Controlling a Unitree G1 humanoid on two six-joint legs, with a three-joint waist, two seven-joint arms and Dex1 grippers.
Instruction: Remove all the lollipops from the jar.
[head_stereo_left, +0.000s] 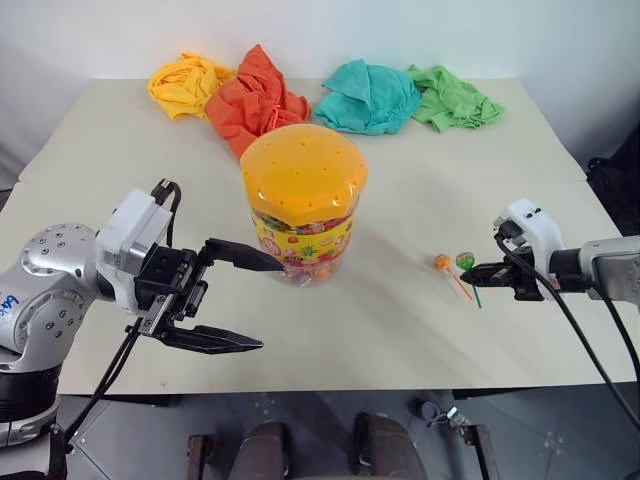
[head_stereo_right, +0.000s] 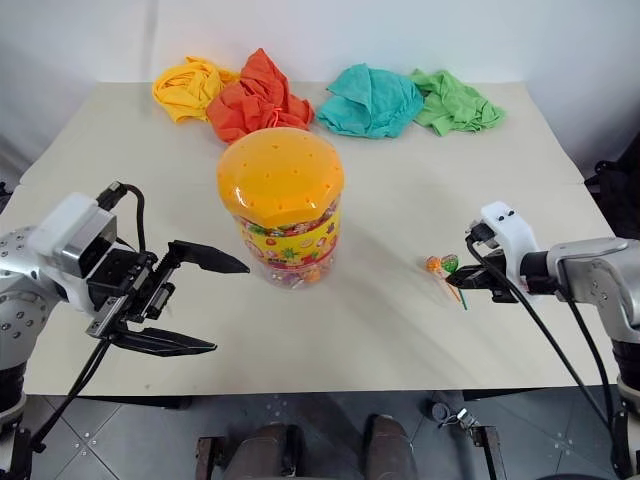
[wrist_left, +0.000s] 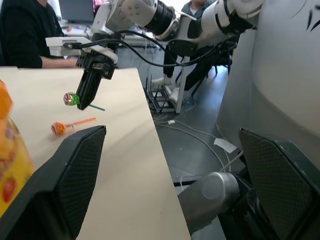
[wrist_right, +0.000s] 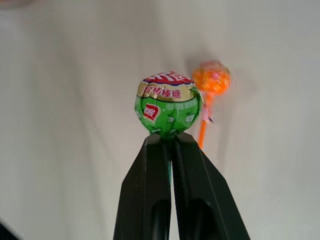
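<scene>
Right tool (wrist_right: 171, 145) pinches the green lollipop (wrist_right: 168, 106) by its stick near the tabletop's (head_stereo_left: 400, 330) right edge; lower it beside the orange one (head_stereo_left: 442, 262) before releasing. Left tool (head_stereo_left: 245, 300) gapes wide, empty.

Left gripper (head_stereo_left: 245, 300) reaches in sideways, level, black fingers spread wide and empty. Right gripper (head_stereo_left: 470, 270) angles down low, fingers pinched tight together on a thin stick.

Two head cameras look forward and down over the table (head_stereo_left: 400, 330), both taking in the jar (head_stereo_left: 302, 200) at mid-distance. The left wrist camera looks level across the table's edge toward the right gripper (wrist_left: 85, 102). The right wrist camera sits close behind a green lollipop (wrist_right: 168, 105).
</scene>
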